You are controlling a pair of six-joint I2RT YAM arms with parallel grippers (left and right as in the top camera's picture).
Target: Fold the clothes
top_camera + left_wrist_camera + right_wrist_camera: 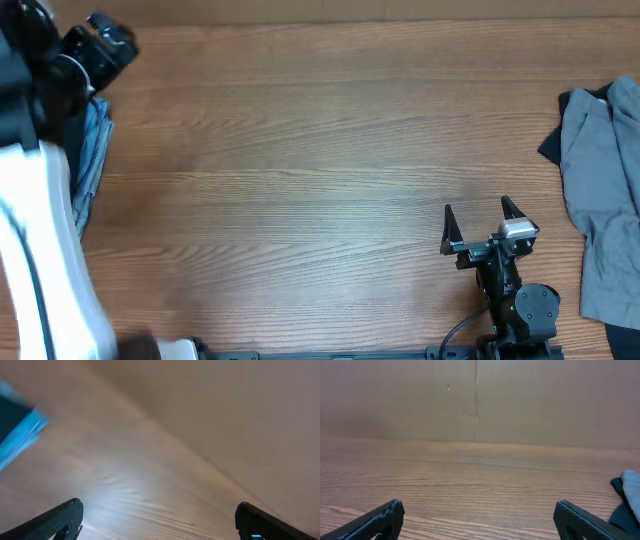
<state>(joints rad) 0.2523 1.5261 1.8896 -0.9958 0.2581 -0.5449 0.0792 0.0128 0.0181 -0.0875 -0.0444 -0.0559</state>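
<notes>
A grey garment lies crumpled at the table's right edge, and its corner shows in the right wrist view. A blue garment lies at the far left, partly hidden under my left arm. It shows as a blurred blue patch in the left wrist view. My left gripper is open and empty over bare wood. My right gripper is open and empty near the front right, left of the grey garment, and the right wrist view shows only tabletop between its fingers.
The wooden table spreads between the two garments. A white blurred arm part covers the left front corner in the overhead view. A brown wall stands behind the table's far edge.
</notes>
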